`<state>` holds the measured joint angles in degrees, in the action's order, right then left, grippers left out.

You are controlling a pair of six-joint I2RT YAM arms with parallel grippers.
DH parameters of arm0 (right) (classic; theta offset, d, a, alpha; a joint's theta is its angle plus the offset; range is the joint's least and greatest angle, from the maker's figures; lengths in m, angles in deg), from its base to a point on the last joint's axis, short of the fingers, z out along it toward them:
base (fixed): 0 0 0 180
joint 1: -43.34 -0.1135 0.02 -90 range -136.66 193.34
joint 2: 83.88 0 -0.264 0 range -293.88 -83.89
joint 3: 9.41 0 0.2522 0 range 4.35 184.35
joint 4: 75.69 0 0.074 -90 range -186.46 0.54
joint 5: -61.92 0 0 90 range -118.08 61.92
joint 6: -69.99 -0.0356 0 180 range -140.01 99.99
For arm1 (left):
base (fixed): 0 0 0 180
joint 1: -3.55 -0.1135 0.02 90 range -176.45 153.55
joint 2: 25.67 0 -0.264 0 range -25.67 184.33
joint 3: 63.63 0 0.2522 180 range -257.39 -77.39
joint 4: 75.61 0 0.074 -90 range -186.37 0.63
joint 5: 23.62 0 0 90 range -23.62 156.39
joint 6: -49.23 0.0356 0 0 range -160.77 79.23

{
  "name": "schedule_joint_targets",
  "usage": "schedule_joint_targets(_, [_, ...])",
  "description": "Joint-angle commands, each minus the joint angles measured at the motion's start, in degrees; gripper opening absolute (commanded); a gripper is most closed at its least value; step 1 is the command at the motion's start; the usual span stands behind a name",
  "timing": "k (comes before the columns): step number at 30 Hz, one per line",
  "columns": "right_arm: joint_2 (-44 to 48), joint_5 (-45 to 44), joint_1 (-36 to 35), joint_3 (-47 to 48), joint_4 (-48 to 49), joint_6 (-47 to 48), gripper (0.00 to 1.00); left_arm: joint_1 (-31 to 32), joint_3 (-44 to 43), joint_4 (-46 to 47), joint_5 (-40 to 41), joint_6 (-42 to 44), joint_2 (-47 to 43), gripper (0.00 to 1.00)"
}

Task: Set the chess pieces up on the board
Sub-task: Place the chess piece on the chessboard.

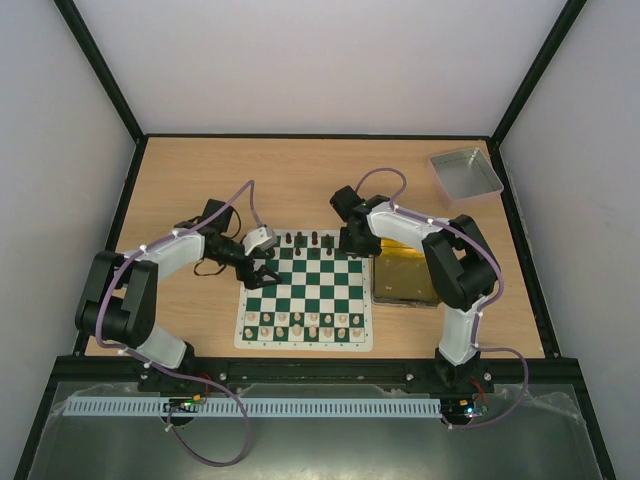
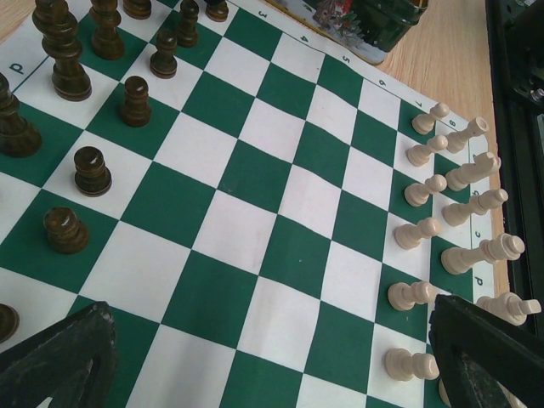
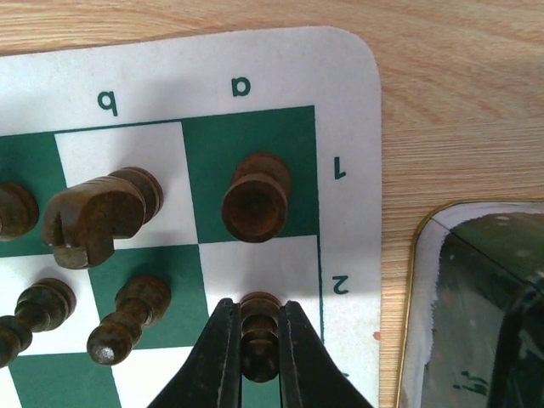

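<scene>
In the right wrist view my right gripper [image 3: 258, 308] is shut on a dark pawn [image 3: 260, 344], standing upright over the white corner-file square in the board's [image 3: 280, 263] second row. A dark rook [image 3: 255, 200] stands on the corner square just beyond, with a knight [image 3: 93, 212] and more dark pieces to its left. From above, the right gripper [image 1: 352, 245] is at the board's [image 1: 243, 320] far right corner. My left gripper [image 1: 262, 272] hangs open over the board's left side, fingers wide apart with nothing between them [image 2: 272, 340]. Dark pieces [image 2: 92, 170] line the far rows.
Cream pieces [image 1: 305, 322] fill the two near rows, seen also in the left wrist view [image 2: 421, 232]. A gold tin [image 1: 405, 280] lies right of the board, close to the right gripper [image 3: 476, 306]. A grey tray [image 1: 466, 172] sits at the back right.
</scene>
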<state>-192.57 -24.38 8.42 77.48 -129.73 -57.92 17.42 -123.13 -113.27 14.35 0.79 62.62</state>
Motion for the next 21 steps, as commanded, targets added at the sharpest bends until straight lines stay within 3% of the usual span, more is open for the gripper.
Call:
schedule_joint_targets(1, [-0.7,-2.4,-0.3,0.7,0.0,0.0,0.06,0.3,0.0,-0.1,-0.9,0.6,0.0,0.99])
schedule_joint_targets(21, [-0.6,-2.6,-0.3,0.9,0.7,-0.4,0.05,0.2,-0.1,0.1,-0.5,0.3,0.4,0.99])
